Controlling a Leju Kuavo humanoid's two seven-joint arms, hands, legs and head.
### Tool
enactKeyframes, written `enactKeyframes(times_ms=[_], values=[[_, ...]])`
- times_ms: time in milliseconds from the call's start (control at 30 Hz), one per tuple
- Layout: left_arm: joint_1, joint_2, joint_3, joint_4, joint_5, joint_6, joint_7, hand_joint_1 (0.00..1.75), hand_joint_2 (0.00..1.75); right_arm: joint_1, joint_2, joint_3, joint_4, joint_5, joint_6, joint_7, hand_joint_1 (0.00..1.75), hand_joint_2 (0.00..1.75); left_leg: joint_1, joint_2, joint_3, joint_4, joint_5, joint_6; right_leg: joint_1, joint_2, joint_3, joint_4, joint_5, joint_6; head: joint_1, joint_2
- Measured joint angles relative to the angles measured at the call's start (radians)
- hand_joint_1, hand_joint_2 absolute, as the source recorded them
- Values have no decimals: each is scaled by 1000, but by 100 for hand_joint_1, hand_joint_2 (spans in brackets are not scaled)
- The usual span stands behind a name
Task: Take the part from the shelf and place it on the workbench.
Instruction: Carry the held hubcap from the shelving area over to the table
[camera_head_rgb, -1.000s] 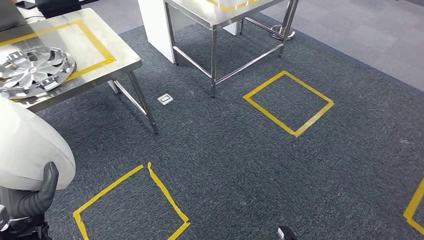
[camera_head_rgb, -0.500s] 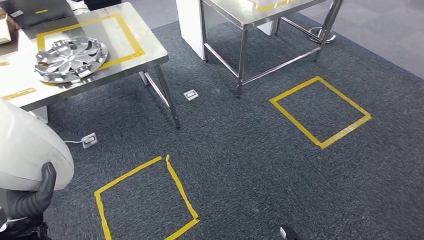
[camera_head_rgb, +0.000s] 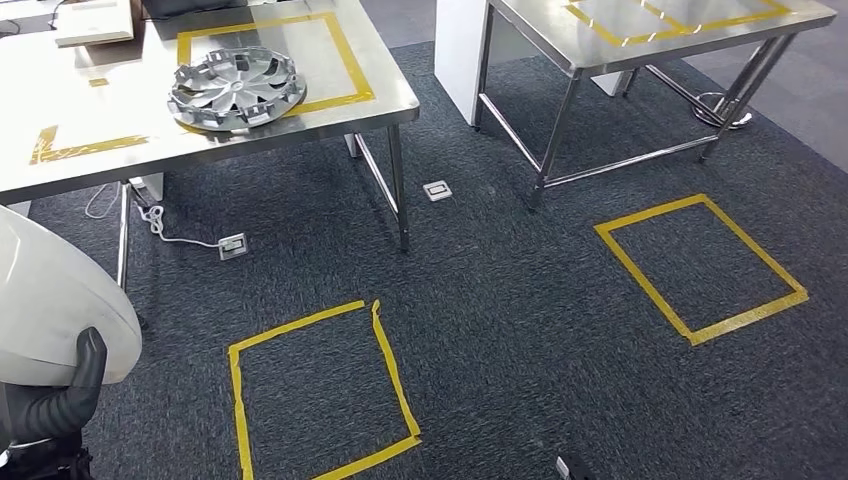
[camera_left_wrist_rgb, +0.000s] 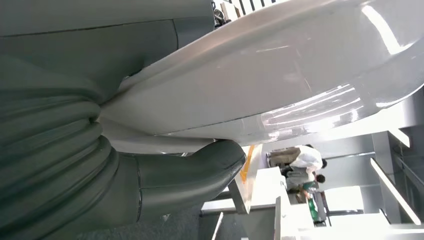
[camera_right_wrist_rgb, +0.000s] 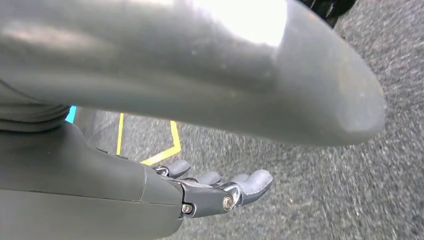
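Observation:
The part (camera_head_rgb: 55, 300) is a large, glossy white curved shell at the lower left of the head view. My left hand (camera_head_rgb: 60, 400) holds it, the grey thumb hooked up over its lower rim. In the left wrist view the thumb (camera_left_wrist_rgb: 200, 170) presses under the white shell (camera_left_wrist_rgb: 280, 75). The steel workbench (camera_head_rgb: 60, 110), marked with yellow tape, stands ahead at the upper left. My right hand (camera_right_wrist_rgb: 210, 192) hangs over the carpet with its fingers stretched out and nothing in them.
A silver wheel cover (camera_head_rgb: 237, 88) lies on the workbench inside a taped rectangle. A second steel table (camera_head_rgb: 560, 40) stands at the upper right. Two yellow tape squares (camera_head_rgb: 390, 370) (camera_head_rgb: 640, 278) mark the dark carpet. Floor sockets (camera_head_rgb: 232, 245) (camera_head_rgb: 437, 190) and a cable lie under the workbench.
The camera has turned to the left, so the workbench, tables and floor squares have slid right in the picture. The white part stays held in my left hand.

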Motion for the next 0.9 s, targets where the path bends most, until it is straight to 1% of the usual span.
enactKeyframes(times_ms=[33,67,100,133,167,200,233,267,300,333,367,400,433,467,500,533,567,600,633,667,700,767,800,833,867,900], values=[[3,0,2,0,-1,0,0,175,175,0,0,0,0,1,0,0,0,0,0,-14,0,2,0,-1,-1,3,9,-28,29,-1,0,0],[7,0,3,-1,-1,1,0,175,175,-1,-1,0,0,3,0,0,0,0,1,-26,0,4,-1,-2,-2,13,34,-88,68,-3,0,0],[9,0,5,-3,-2,1,0,175,175,-2,-1,0,0,3,0,1,0,0,1,-37,-1,7,-2,-5,-4,38,65,-160,103,-6,0,0],[11,-1,7,-4,-2,1,0,175,175,-3,-2,0,0,4,-1,4,0,0,1,-49,-4,11,-4,-10,-6,60,91,-221,127,-8,0,0],[12,-1,8,-6,-2,1,0,175,175,-3,-2,0,0,4,-1,8,0,0,1,-59,-8,13,-4,-16,-6,76,107,-259,137,-11,0,0],[12,-1,8,-6,-2,1,1,175,175,-3,-2,0,0,4,-2,11,0,0,1,-70,-12,13,-3,-24,-5,83,113,-275,137,-14,0,0],[13,-1,9,-7,-3,1,2,175,175,-3,-2,0,0,3,-2,14,0,0,1,-82,-17,11,-1,-32,-4,72,114,-278,137,-18,0,0],[13,-2,10,-7,-4,1,3,175,175,-4,-1,0,0,2,-3,15,0,0,3,-89,-20,9,1,-39,-5,58,115,-282,140,-25,0,0],[12,-2,11,-7,-5,1,3,175,175,-5,0,0,0,1,-3,15,0,0,3,-79,-25,15,-3,-44,-7,46,118,-287,142,-32,-1,0],[10,-3,12,-6,-6,1,4,175,175,-6,0,0,0,0,-3,14,0,0,1,-55,-37,37,-18,-49,-9,33,120,-292,145,-39,-5,0],[6,-3,12,-6,-8,1,5,175,175,-6,1,0,0,0,-2,14,0,0,1,-23,-56,82,-45,-52,-9,20,122,-295,146,-45,-8,0],[3,-4,13,-5,-10,1,6,175,175,-5,1,0,0,0,-2,14,0,0,0,9,-86,144,-80,-56,-7,8,122,-296,145,-48,-13,0],[1,-4,13,-4,-12,1,7,175,175,-4,1,0,0,0,-2,14,0,0,1,28,-120,215,-114,-60,-6,-7,122,-296,144,-50,-15,0],[0,-5,13,-2,-13,1,8,175,175,-3,1,0,0,0,-2,14,0,0,3,37,-145,270,-134,-62,-5,-21,122,-296,143,-51,-15,0],[0,-6,13,0,-14,1,9,175,175,-2,1,0,0,0,-2,14,0,0,4,41,-154,293,-135,-64,-4,-34,123,-295,142,-51,-16,0],[0,-6,13,1,-14,1,10,175,175,-3,1,0,0,0,-2,14,0,0,4,44,-143,276,-117,-64,-4,-46,124,-295,141,-49,-16,0],[-1,-6,13,1,-14,1,10,175,175,-4,1,0,0,0,-2,14,0,0,5,51,-111,220,-86,-64,-4,-57,127,-295,139,-47,-16,0],[-3,-6,13,1,-15,1,10,175,175,-5,1,0,0,0,-1,14,0,0,4,70,-70,144,-55,-60,-4,-68,130,-294,137,-44,-16,0],[-5,-7,13,1,-15,1,11,175,175,-5,1,0,0,0,-1,14,0,0,1,86,-33,78,-32,-54,-1,-78,134,-293,133,-38,-15,0],[-7,-7,13,0,-15,1,10,175,175,-6,1,0,0,0,0,14,0,0,-1,98,-9,32,-18,-45,1,-86,137,-292,130,-33,-15,0],[-8,-7,13,0,-15,1,10,175,175,-6,1,0,0,0,0,14,0,0,-3,102,1,13,-15,-37,4,-94,139,-291,128,-27,-14,0],[-7,-7,14,0,-15,1,10,175,175,-8,1,0,0,0,0,14,0,0,-4,81,-2,12,-13,-20,4,-108,142,-291,126,-16,-14,0],[-7,-7,14,0,-15,1,8,175,175,-9,1,0,0,0,-1,14,0,0,-3,73,-2,10,-10,-14,2,-99,142,-285,119,-10,-13,0],[-6,-7,15,-1,-15,1,7,175,175,-10,1,0,0,0,-1,13,0,0,-1,66,-2,7,-8,-7,0,-80,135,-266,105,-5,-12,0],[-6,-7,15,-1,-15,1,6,175,175,-10,2,-1,0,-3,-3,12,0,0,2,60,0,5,-5,-1,-2,-53,117,-226,80,0,-10,0],[-6,-7,15,-1,-14,1,5,175,175,-10,1,-2,0,-7,-5,12,0,0,2,55,-1,4,-5,3,-3,-24,89,-166,48,3,-8,0]])
